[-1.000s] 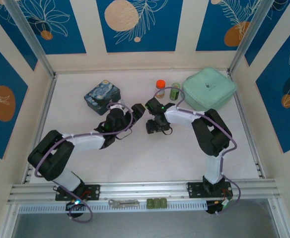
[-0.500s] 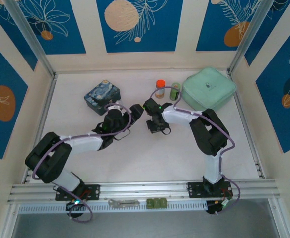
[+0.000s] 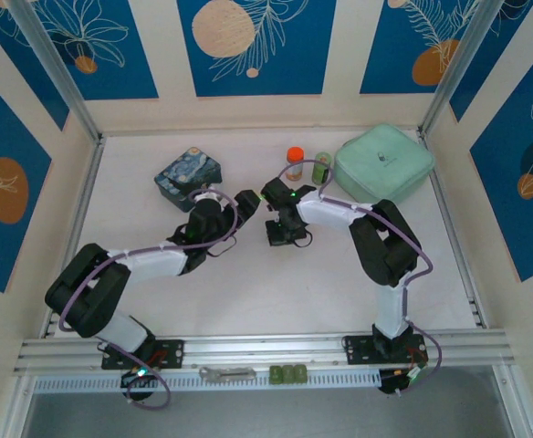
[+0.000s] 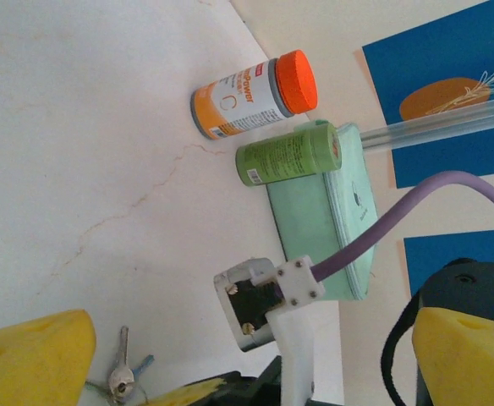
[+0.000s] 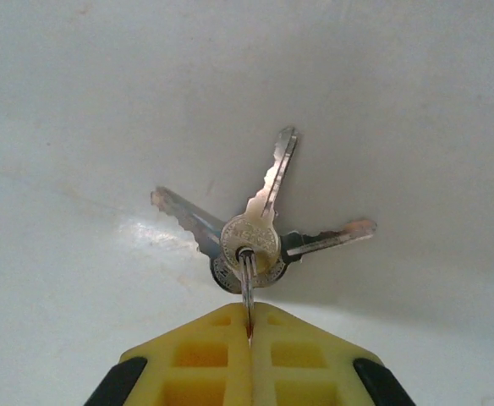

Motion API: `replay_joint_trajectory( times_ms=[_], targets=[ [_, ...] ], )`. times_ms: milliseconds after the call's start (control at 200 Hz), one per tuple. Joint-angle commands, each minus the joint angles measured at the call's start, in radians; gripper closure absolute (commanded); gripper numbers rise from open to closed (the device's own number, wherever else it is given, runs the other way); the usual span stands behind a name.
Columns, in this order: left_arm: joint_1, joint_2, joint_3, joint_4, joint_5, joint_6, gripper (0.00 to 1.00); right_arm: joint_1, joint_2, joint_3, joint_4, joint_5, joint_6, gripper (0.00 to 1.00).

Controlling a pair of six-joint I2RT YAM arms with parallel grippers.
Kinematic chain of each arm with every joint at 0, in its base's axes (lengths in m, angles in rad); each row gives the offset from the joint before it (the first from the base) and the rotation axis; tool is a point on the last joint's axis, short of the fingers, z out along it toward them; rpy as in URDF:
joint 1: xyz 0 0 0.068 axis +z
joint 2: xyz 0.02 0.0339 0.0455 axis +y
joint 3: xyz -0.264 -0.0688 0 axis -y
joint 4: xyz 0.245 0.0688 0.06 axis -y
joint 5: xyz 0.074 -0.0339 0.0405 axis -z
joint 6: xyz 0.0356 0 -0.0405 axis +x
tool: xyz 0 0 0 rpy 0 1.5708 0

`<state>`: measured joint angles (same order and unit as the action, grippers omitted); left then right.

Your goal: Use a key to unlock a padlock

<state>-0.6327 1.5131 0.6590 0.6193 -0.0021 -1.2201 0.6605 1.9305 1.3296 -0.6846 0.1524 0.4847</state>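
Pinching the ring of the key on the desk with the right tool, holding the left tool spread wide.

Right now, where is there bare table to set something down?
Free: the wide near strip of table just beyond the front rail, and the far-left corner beside the blue painted box. Crowded: mid-back, where the left tool and right tool stand near the orange-capped bottle, green bottle and mint case.
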Motion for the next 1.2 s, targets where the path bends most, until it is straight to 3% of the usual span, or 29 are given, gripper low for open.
replay_joint_trajectory(
  times_ms=[0, 90, 225, 455, 815, 920, 1195],
  targets=[
    [0.014, -0.031, 0.003, 0.003, -0.013, 0.031, 0.04, -0.031, -0.072, 0.024, -0.028, -0.071, 0.046, 0.83],
    [0.019, -0.034, -0.002, 0.003, -0.013, 0.033, 0.04, -0.038, -0.077, 0.031, -0.03, -0.057, 0.053, 0.77],
    [0.024, -0.038, -0.009, 0.005, -0.015, 0.034, 0.04, -0.036, -0.06, 0.031, -0.027, -0.053, 0.06, 0.76],
    [0.027, -0.04, -0.017, 0.004, -0.015, 0.033, 0.04, -0.022, -0.004, 0.074, -0.056, 0.001, 0.138, 0.62],
    [0.031, -0.044, -0.028, 0.009, -0.015, 0.029, 0.04, 0.017, 0.11, 0.126, -0.096, 0.073, 0.255, 0.61],
    [0.032, -0.049, -0.032, 0.007, -0.019, 0.035, 0.04, 0.02, 0.134, 0.131, -0.09, 0.064, 0.265, 0.66],
    [0.038, -0.062, -0.029, -0.019, -0.009, 0.123, 0.03, -0.008, 0.076, 0.003, 0.008, 0.029, 0.304, 1.0]
  ],
)
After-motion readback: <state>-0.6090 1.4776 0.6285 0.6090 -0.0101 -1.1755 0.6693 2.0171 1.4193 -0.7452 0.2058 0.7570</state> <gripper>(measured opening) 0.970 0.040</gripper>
